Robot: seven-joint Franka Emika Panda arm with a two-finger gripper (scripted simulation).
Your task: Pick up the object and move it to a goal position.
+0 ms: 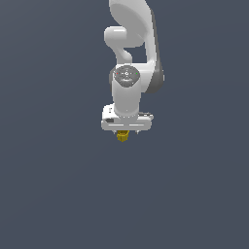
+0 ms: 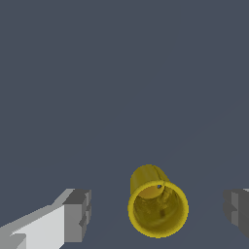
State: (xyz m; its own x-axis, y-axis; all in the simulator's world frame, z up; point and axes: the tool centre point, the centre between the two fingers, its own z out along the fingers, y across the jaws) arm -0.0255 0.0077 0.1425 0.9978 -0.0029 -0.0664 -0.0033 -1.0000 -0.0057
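Note:
The object [image 2: 157, 204] is a small mustard-yellow hollow cup with a rim, seen from its open end in the wrist view. It lies between my two grey fingertips [image 2: 78, 215], with a gap on each side, so the pads do not touch it. My gripper [image 2: 158, 214] is open around it. In the exterior view the white arm hangs straight down over the object [image 1: 123, 135], which peeks out just under the hand, and my gripper [image 1: 125, 132] covers most of it.
A plain dark grey-blue floor [image 1: 58, 185] spreads all around the arm. No other objects, containers or edges show in either view.

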